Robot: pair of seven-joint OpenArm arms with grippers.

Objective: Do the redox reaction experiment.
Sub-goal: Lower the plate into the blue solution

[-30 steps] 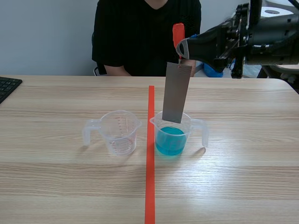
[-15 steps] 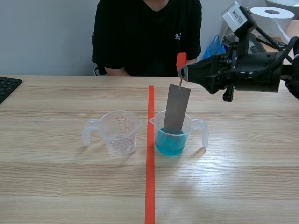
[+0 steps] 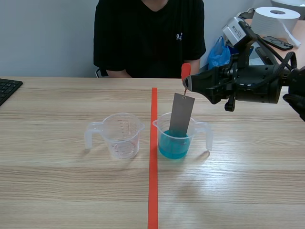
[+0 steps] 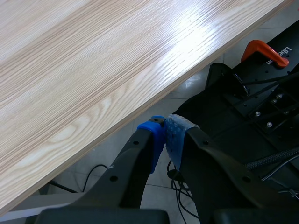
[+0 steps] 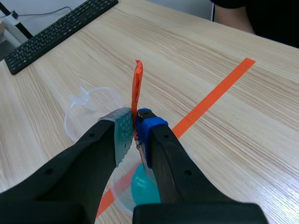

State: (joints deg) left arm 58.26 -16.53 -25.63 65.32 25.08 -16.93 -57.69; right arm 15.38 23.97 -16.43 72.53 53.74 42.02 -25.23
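Metal strip (image 3: pixel 181 114) hangs from an orange tab (image 3: pixel 185 70) pinched in the right gripper (image 3: pixel 187 82), its lower end inside the cup of blue liquid (image 3: pixel 174 145). The dipping step seems in hand, and the next move calls for lowering gently without knocking the cup. Left gripper (image 4: pixel 164 133) is closed and empty, off the table's edge.

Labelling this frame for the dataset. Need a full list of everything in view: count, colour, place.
empty cup: 1, clear, on the table left of the tape line
filled cup: 1, clear, right of the line, holds blue liquid
metal strip: 1, grey, hanging from the tab, lower end down in the filled cup
tab: 1, orange-red, pinched in the right claw
keyboard: 1, black, table's far left edge
paper roll: 1, white, behind the right arm
bag: 1, blue, beside the person
clamp: 1, orange, below the table
table: 1, light wood
person: 1, black shirt, across the table
left claw: shut on nothing, off the table's edge
right claw: shut on the tab, above the filled cup
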